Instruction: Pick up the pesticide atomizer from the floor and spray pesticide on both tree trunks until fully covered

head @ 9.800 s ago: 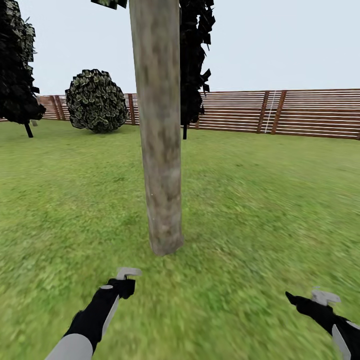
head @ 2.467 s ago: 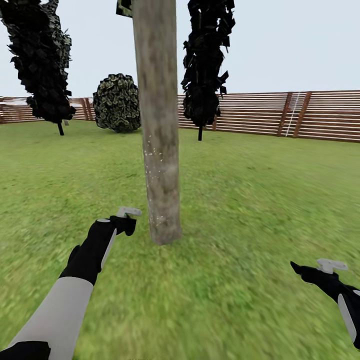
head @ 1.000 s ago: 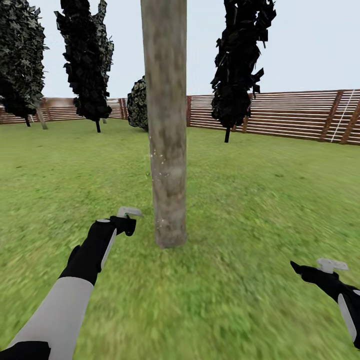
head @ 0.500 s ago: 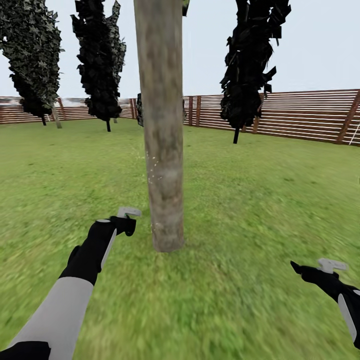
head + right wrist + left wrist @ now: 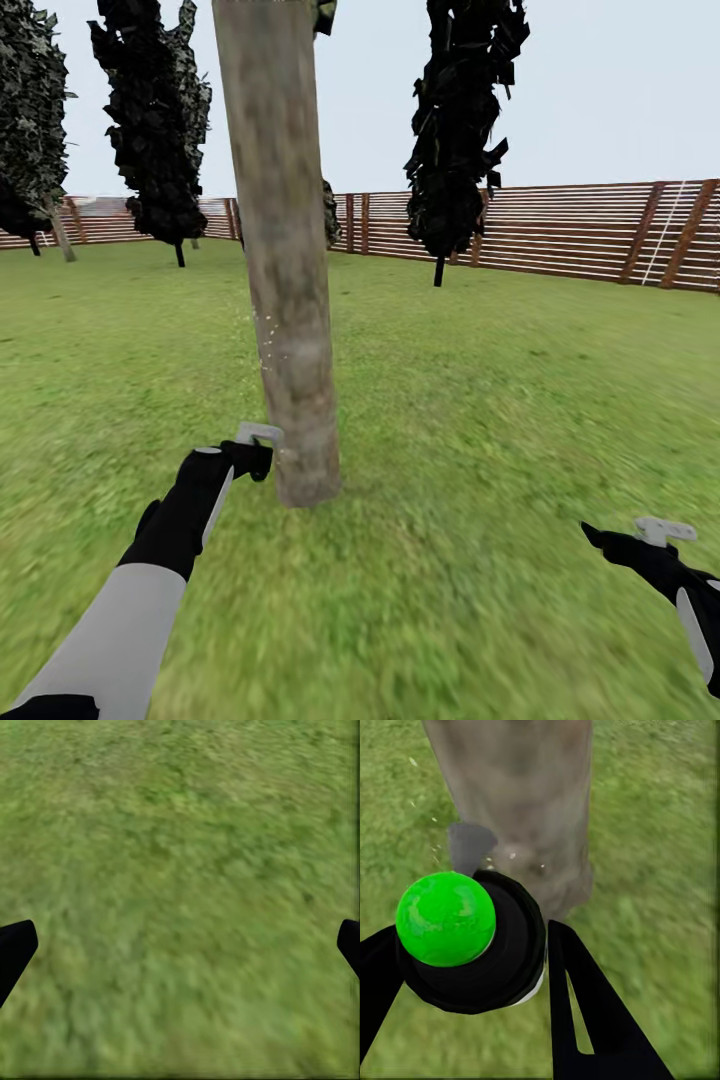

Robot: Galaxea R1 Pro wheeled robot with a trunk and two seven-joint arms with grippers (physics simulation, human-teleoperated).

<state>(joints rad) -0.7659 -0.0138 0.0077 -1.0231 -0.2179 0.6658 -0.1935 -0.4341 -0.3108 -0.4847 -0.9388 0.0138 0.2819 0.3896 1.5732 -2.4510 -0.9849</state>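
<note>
The left gripper [image 5: 255, 455] is seen at lower left of centre in the head view, closed around the pesticide atomizer [image 5: 472, 941]. In the left wrist view the black bottle is clamped between the two dark fingers [image 5: 585, 1012], a bright green ball is seen over its top, and its grey spray head [image 5: 258, 433] is directed at the tree trunk [image 5: 285, 300]. In the head view the spray head is just beside the trunk's base; contact cannot be judged. Pale flecks are noted on the bark and in the air at the trunk's left edge. The trunk rises from the grass floor [image 5: 480, 400] left of centre. The right gripper [image 5: 625, 545] is held low at the lower right, jaws spread wide over grass, nothing between them. A brown slat fence [image 5: 560, 235] crosses the background, with thin dark trees [image 5: 455, 120] before it.
</note>
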